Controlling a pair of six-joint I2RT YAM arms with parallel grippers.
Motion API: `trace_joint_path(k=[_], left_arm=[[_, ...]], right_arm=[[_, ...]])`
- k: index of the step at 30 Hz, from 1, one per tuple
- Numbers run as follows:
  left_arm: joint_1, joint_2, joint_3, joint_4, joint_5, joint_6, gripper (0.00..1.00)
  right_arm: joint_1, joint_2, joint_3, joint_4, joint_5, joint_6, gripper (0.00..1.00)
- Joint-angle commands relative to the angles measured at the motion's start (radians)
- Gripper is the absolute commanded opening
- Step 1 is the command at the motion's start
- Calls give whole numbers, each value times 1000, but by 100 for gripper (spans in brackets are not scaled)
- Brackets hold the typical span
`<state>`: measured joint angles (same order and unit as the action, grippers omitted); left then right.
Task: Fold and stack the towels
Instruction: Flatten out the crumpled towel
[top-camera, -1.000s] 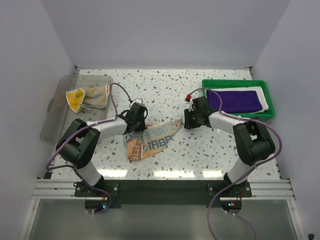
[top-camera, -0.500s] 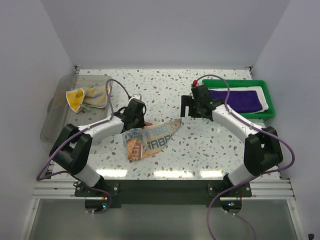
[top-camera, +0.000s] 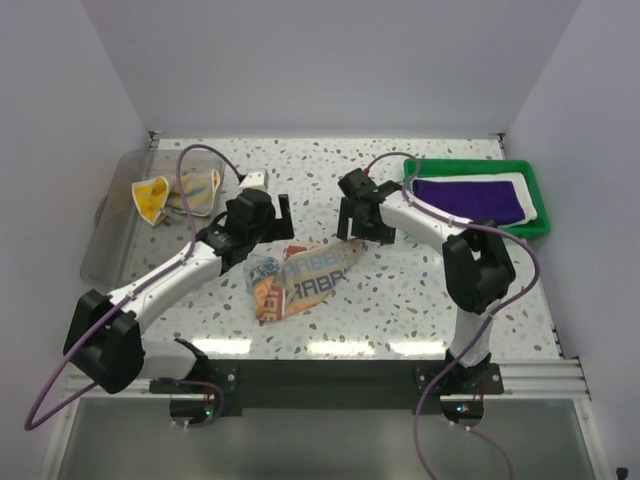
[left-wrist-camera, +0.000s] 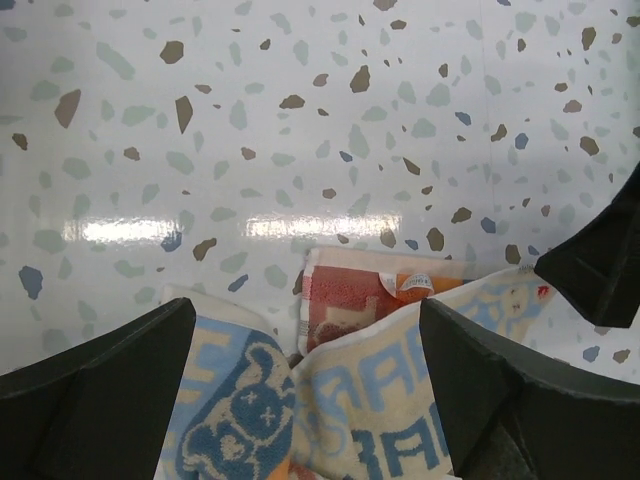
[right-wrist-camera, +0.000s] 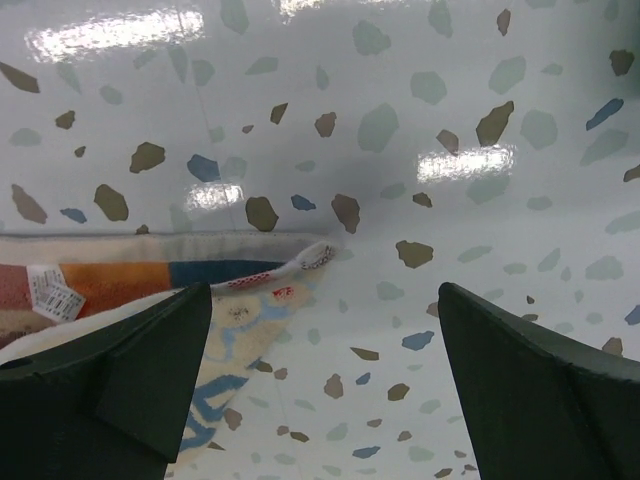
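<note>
The soft, rumpled terry towel with block letters (top-camera: 300, 280) lies loosely folded on the glossy speckled table (top-camera: 410, 290), while the left fingers (left-wrist-camera: 100, 400) and right fingers (right-wrist-camera: 540, 400) stand spread wide over its far edge, grasping nothing.

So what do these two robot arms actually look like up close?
The left arm and right arm are white tubes linked by chunky black joints. The left gripper and right gripper are black, each with two wedge-shaped fingers. A purple cable loops along each arm.
</note>
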<state>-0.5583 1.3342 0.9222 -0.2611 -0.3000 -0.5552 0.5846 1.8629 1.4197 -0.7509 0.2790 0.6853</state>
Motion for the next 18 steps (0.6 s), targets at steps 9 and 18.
trace_joint_path(k=[9, 18], left_arm=[[5, -110, -94, 34, -119, 113, 100], [6, -86, -82, 31, -97, 130, 100]], right_arm=[[34, 183, 231, -163, 146, 117, 99], [34, 161, 164, -150, 124, 155, 90]])
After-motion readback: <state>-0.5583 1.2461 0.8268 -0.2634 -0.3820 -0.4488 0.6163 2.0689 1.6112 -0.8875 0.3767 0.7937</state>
